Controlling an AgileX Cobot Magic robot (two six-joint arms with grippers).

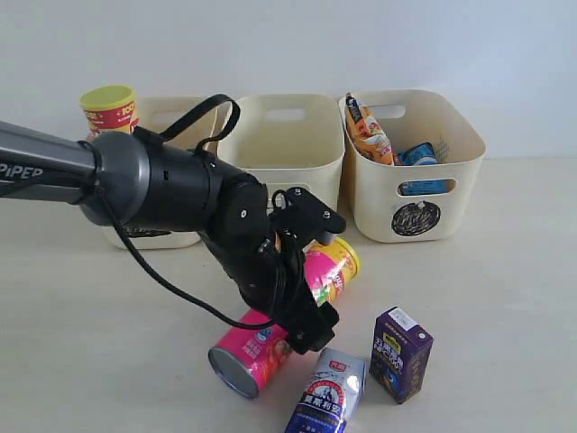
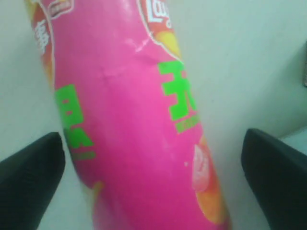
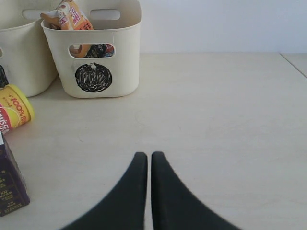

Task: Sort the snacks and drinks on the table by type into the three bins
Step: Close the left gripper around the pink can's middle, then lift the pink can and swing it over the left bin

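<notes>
The left arm comes in from the left side and bends down steeply at the wrist over the middle of the table, its cable looping out behind it. The left gripper straddles the pink chip tube, which lies on its side in front of the bins. The jaws are spread wide, one on each side of the tube, and the wrist view shows a gap on both sides, so they are not gripping it.

The right gripper hangs low over bare table with its jaws pressed together, holding nothing.

Just beside the tube's near end lie the white-and-blue carton and the purple carton. The yellow chip tube stands in the left bin. The middle bin is behind the arm. The right bin, marked with a circle, holds the orange packets and a blue packet.
</notes>
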